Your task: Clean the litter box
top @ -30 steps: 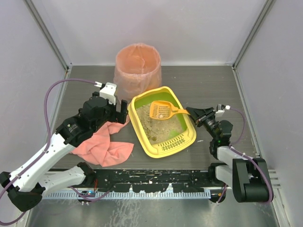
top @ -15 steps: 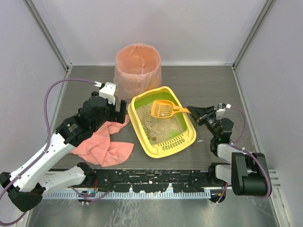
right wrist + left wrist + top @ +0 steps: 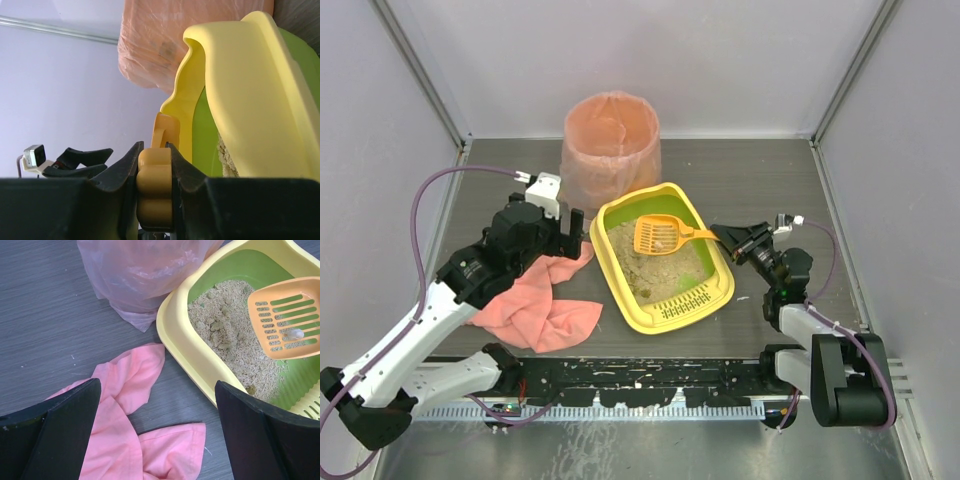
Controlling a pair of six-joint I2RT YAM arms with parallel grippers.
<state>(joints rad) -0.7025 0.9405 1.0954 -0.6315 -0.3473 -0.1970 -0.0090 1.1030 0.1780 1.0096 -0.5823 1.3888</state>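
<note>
The yellow litter box (image 3: 603, 250) lies mid-table, lime-green inside, with beige litter (image 3: 655, 268) and a slotted grate (image 3: 685, 305) at its near end. An orange slotted scoop (image 3: 660, 235) hovers over the litter, carrying a small pale clump (image 3: 296, 333). My right gripper (image 3: 730, 238) is shut on the scoop's handle (image 3: 155, 190) just outside the box's right rim (image 3: 250, 90). My left gripper (image 3: 572, 232) stands open left of the box (image 3: 190, 355), over a pink cloth (image 3: 125, 410), with nothing between its fingers (image 3: 65, 430).
A tall round bin lined with a pink bag (image 3: 611, 145) stands behind the box, touching its far-left corner. The crumpled pink cloth (image 3: 545, 305) lies on the dark table left of the box. Enclosure walls rise at the left, right and back.
The scoop has bobbed slightly over the litter and sits a touch lower and more to the left than half a second ago. The left arm has edged left.
</note>
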